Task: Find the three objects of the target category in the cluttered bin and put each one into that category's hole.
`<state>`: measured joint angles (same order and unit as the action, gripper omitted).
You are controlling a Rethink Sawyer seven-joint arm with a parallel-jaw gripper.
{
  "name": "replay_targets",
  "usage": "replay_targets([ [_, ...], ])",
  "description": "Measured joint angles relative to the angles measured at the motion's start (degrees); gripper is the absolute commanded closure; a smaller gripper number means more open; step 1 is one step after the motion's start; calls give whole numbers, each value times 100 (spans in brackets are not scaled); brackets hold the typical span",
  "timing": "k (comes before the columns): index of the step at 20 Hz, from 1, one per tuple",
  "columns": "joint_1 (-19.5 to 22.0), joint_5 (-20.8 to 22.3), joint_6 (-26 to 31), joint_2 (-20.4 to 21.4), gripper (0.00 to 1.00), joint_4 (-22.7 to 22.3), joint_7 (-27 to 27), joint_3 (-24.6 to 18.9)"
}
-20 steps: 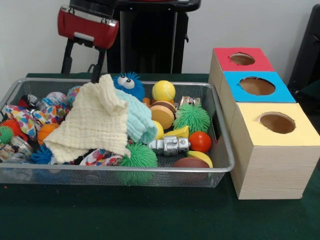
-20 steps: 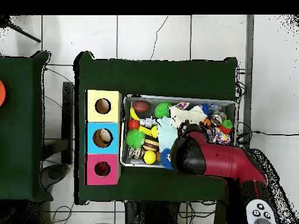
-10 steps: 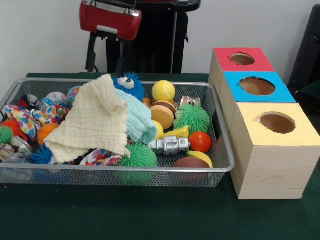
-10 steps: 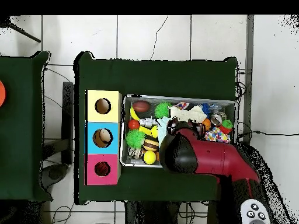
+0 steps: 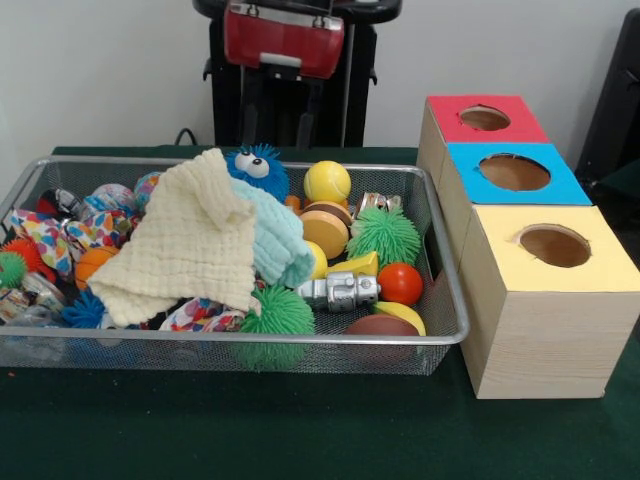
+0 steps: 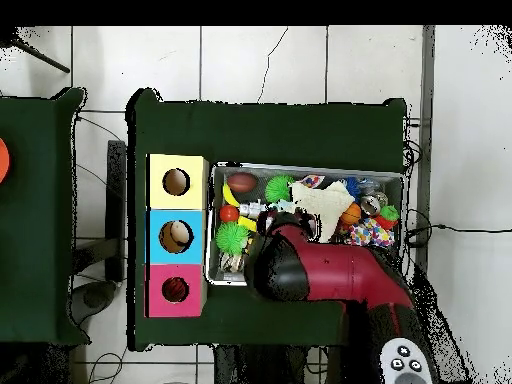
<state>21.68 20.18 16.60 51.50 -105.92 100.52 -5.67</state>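
cream cloth (image 5: 185,240) clear in front view, mostly visible overhead

Even, bright light; soft shadows.

front: low, close | overhead: high, straight down | shared: bin (image 5: 440,300)

- The bin (image 5: 447,300) is fine silvery wire mesh with a smooth metal rim.
- The cream cloth (image 5: 185,240) has a crinkled, waffle-like matt weave; the pale blue cloth (image 5: 280,240) at its 3 o'clock looks soft and ribbed.
- The green balls (image 5: 385,235) carry rubbery spikes.
- The red ball (image 5: 401,283) is smooth and glossy.
- The boxes (image 5: 540,330) show pale wood grain, with matt coloured tops.
- The counter (image 5: 300,430) is covered in dark green matt cloth.
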Motion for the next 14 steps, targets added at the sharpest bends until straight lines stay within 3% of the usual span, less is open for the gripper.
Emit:
replay_targets([
  [9,-195,-115,0,-52,0,-99,0,-57],
  [14,-193,-170,-3,-297,0,-108,0,-88],
])
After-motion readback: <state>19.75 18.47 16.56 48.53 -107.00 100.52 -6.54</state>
